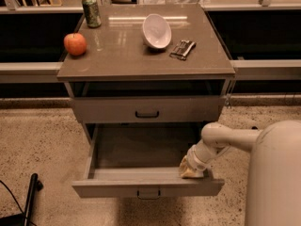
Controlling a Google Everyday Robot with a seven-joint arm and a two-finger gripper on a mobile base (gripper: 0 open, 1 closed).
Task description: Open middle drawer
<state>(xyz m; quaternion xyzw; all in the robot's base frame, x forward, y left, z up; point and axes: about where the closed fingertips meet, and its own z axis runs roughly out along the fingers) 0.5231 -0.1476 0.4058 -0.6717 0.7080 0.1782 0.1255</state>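
Note:
The middle drawer (141,173) is pulled well out of the cabinet. Its inside is empty and its black loop handle (148,193) faces front. My gripper (192,170) reaches down into the drawer's front right corner, against the inside of the drawer front. The cream arm (221,140) comes in from the right. The top drawer (117,109) above is shut. The bottom drawer is hidden beneath the open one.
On the cabinet top (117,55) are an apple (75,44), a green can (91,11), a tilted white bowl (157,31) and a dark snack bar (182,49). The robot's white body (277,178) fills the right. A black pole (29,199) lies on the speckled floor at the left.

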